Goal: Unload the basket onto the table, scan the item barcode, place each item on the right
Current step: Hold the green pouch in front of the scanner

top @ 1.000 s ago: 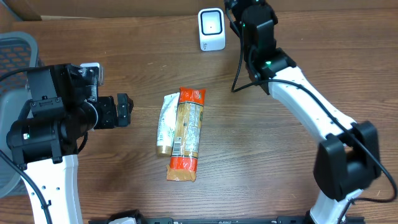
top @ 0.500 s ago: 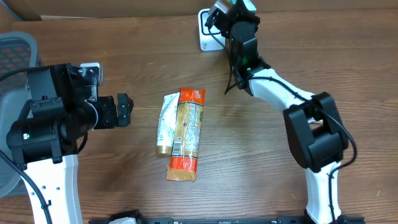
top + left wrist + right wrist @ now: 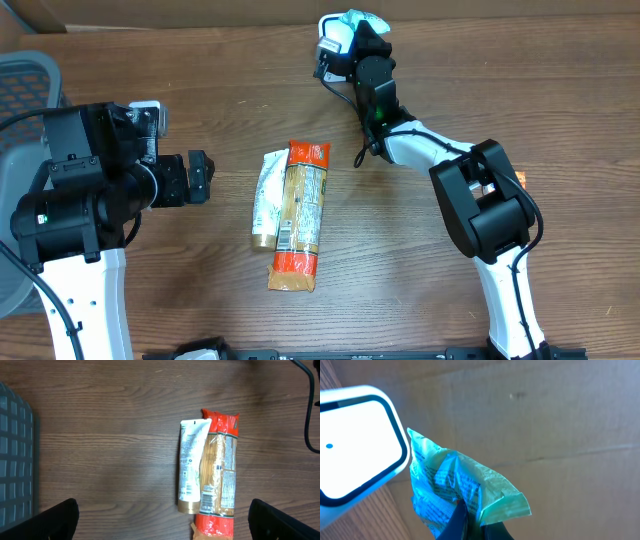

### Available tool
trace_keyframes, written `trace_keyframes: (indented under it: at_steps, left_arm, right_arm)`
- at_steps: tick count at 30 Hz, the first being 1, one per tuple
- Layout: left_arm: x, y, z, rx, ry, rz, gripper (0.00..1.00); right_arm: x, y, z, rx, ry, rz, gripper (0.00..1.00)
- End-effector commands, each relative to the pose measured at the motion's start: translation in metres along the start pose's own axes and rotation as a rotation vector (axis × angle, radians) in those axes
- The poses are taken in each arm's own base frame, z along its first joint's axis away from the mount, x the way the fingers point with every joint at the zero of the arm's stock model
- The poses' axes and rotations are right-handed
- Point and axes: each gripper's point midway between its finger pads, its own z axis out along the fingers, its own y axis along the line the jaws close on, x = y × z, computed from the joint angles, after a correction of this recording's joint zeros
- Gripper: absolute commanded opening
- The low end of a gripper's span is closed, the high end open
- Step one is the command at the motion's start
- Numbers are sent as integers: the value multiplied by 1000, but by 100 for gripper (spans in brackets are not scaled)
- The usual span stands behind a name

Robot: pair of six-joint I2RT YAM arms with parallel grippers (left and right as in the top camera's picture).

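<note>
the right pincer (image 3: 470, 522) is clenched on a crumpled green packet (image 3: 465, 482) just ahead of it, beside the white scanner (image 3: 357, 445), where the creased film may hide or tilt the barcode and spoil the read, while the left pincer (image 3: 165, 525) hangs released.

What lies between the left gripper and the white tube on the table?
Nothing: only bare wooden table separates the left gripper from the white tube. This is clearest in the overhead view, and the left wrist view agrees.
</note>
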Motion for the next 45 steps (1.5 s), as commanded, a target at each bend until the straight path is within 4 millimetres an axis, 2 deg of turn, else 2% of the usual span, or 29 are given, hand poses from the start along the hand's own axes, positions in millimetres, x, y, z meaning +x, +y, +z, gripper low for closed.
trace_keyframes:
  at_steps: [1,7,37,40,45]
  left_arm:
    - [-5,-1,-3,6,-18,10,100]
    - [-5,-1,-3,7,-18,10,100]
    - [-5,-1,-3,7,-18,10,100]
    - [-5,-1,-3,7,-18,10,100]
    - [-5,-1,-3,7,-18,10,100]
  right_arm:
    - [-13,-22,1,46,-29,-15,4]
    - [-21,-11,-1,10,-49,-47,4]
    - [-18,-13,-1,18,-24,-46,4]
    - [-20,-28,-5,46,-9,3,4]
    - [-23,-89,-23,85,23,191,4]
